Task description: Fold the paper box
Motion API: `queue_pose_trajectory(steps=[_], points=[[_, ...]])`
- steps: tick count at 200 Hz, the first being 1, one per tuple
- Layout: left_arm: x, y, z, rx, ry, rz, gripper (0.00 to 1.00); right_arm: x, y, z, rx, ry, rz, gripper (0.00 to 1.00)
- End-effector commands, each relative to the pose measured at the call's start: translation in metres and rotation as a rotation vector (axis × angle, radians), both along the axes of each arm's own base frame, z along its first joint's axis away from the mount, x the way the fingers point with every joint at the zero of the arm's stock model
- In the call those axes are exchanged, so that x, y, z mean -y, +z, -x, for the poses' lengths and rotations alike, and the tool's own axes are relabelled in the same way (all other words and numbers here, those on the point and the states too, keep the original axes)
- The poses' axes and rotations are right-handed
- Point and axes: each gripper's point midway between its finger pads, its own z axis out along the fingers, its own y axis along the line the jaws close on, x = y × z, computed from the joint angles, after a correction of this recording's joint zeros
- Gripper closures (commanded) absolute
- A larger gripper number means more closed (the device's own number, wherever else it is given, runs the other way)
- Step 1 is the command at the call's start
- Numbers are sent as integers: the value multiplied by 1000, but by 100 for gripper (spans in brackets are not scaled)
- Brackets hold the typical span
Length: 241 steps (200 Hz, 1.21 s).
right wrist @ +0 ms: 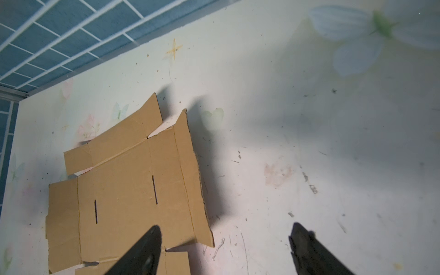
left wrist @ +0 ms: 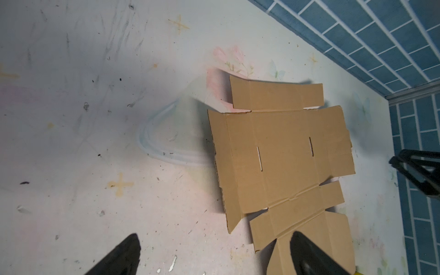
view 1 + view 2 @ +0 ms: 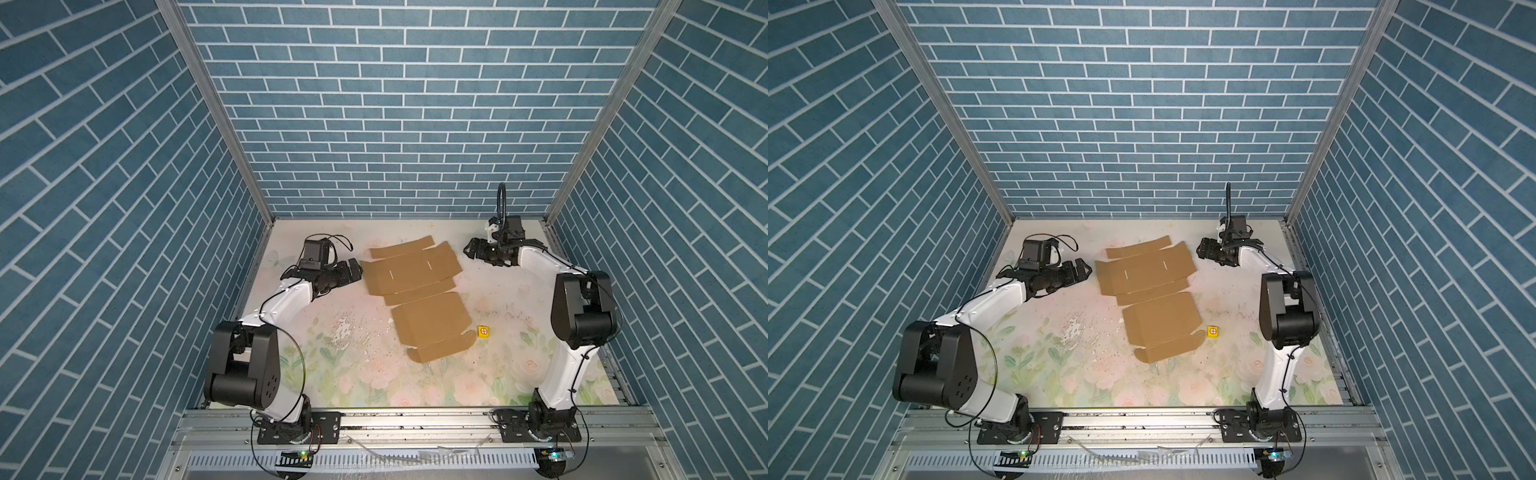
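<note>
The paper box (image 3: pixel 415 282) (image 3: pixel 1150 278) lies unfolded and nearly flat on the table's middle in both top views, brown, with two small slits and a rounded-tab flap at its near end. My left gripper (image 3: pixel 355 268) (image 3: pixel 1084 270) hovers just off the box's left edge, open and holding nothing. In the left wrist view the box (image 2: pixel 281 152) lies ahead and the gripper (image 2: pixel 215 235) spans its near corner. My right gripper (image 3: pixel 469 248) (image 3: pixel 1202 247) is open and empty, just off the box's far right corner. In the right wrist view this gripper (image 1: pixel 226 226) straddles the edge of the box (image 1: pixel 133 190).
A tiny yellow cube (image 3: pixel 483 331) (image 3: pixel 1213 331) with a red crossed circle sits by the box's near right side. Blue brick-pattern walls (image 3: pixel 395 124) close in the back and both sides. An aluminium rail (image 3: pixel 415 419) carrying both arm bases runs along the front.
</note>
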Motion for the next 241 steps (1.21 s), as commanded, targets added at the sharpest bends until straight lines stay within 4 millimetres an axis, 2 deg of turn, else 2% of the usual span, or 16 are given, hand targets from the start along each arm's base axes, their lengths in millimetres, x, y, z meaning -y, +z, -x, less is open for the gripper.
queue_pose_trajectory(steps=[1,22,38,41,43,46,69,89,114,136,164,194,217,241], points=[[-1,3,-5,16,25,34,0,-19,-18,3,-104,51,-77,16],[8,12,-8,46,-28,68,0,-26,-31,-4,-135,102,-68,18],[8,20,-12,61,-43,72,0,-33,-33,-7,-148,130,-83,22],[7,20,-13,61,-45,67,0,-36,-30,-8,-145,136,-92,23],[6,21,-13,61,-45,62,0,-37,-40,-7,-164,140,-95,24],[5,22,-13,60,-44,54,0,-40,-44,-7,-175,148,-104,26],[4,32,-16,96,-82,7,0,-62,-51,-1,-202,236,-138,34],[2,42,-17,123,-107,-2,1,-72,-61,0,-244,272,-130,46],[-5,53,-17,148,-125,-26,0,-91,-53,-3,-232,316,-177,58],[-4,65,-14,189,-180,-25,0,-106,-52,-4,-218,365,-174,77],[-13,82,-11,227,-194,-32,0,-127,-40,-3,-162,440,-198,94],[-10,103,-4,297,-296,-54,1,-148,-15,0,-64,539,-276,100],[-13,117,-1,327,-344,-109,0,-162,11,8,24,628,-310,100],[-15,122,1,344,-363,-126,1,-169,32,15,132,709,-331,100]])
